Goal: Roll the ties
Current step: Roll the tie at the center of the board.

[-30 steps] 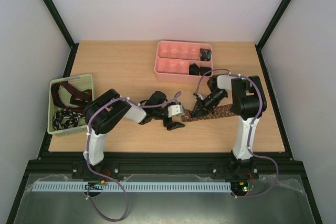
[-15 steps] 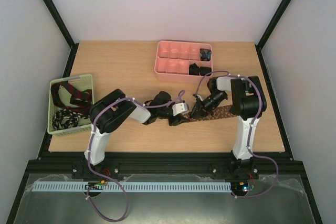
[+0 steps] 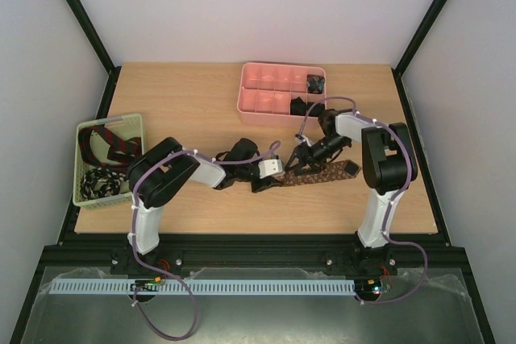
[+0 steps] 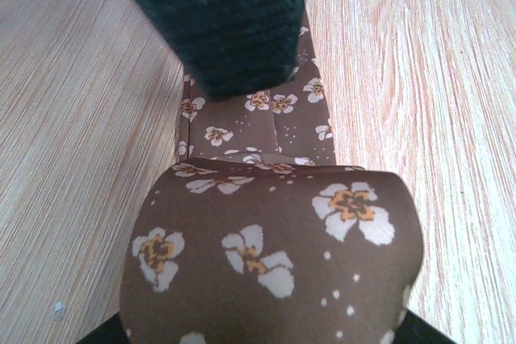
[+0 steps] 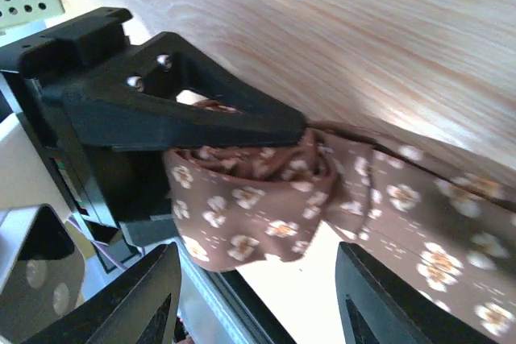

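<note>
**Top external view: brown tie part-rolled, coil held at mid-surface**

The brown tie (image 3: 322,173) lies on the surface (image 3: 185,110) right of centre, in front of the pink tray (image 3: 258,106). Its flat length runs rightward toward the right arm, and its rolled end points left.

The left fingers (image 5: 201,110) are closed on that rolled end, with the coil pinched between the upper black finger and the one beneath it. The right fingers (image 5: 121,296) stand well apart and hold nothing. The coil sits just beyond them.

The fabric looks soft, thin and light, and probably smooth enough to slip. I would expect the coil to loosen or spring open if it is released without support. The safest hold is likely across the roll itself, squeezing its layers together. The other fingers would then press or guide the flat length near the coil so it feeds in straight.

- **Coil:** the number of turns cannot be counted.
- **Left wrist view:** its own fingers are cut off at the bottom edge. Whether the dark ribbed pad above the flat length touches the cloth is unclear.
- **Tie end:** the far end is visible just left of the right arm.
- **Other ties:** the dark coils (image 3: 314,84) in the tray and those in the green basket (image 3: 81,167) are too small to make out.
</note>
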